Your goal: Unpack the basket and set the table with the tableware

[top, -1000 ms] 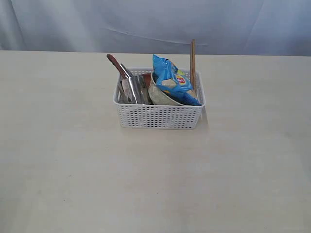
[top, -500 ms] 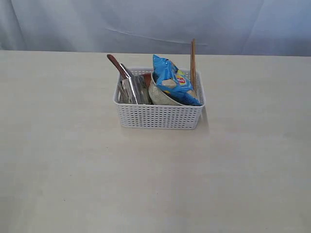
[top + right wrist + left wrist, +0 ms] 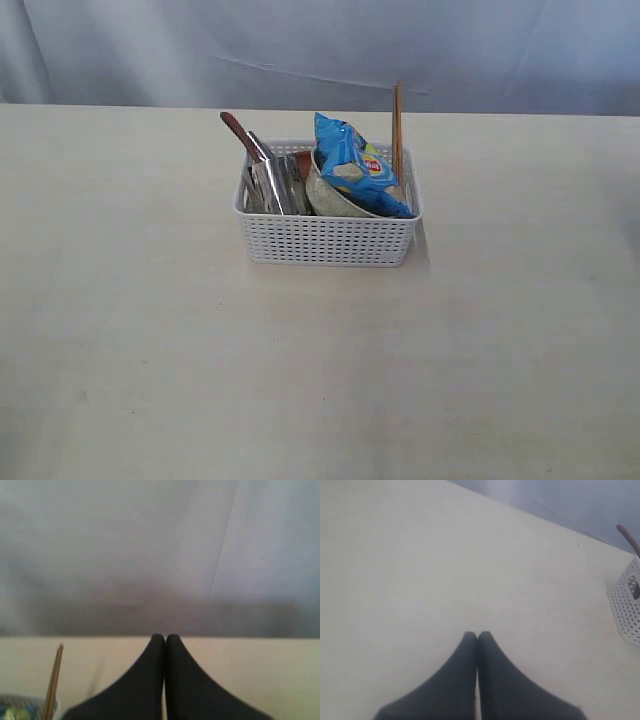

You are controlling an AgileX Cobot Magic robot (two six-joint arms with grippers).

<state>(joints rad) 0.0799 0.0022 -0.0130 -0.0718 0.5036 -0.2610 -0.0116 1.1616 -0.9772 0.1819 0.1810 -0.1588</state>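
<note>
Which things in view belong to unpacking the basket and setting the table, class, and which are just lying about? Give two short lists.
Belong to the job: basket, bowl, chopsticks, wooden spoon, steel cutlery, chips bag, table.
Just lying about: curtain behind.

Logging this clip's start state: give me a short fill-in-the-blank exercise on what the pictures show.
1. The chips bag is coloured ____.
2. The chopsticks stick up out of the white ____ on the table.
3. The left claw and the right claw are both ____, with nothing held.
Missing words: blue; basket; shut.
</note>
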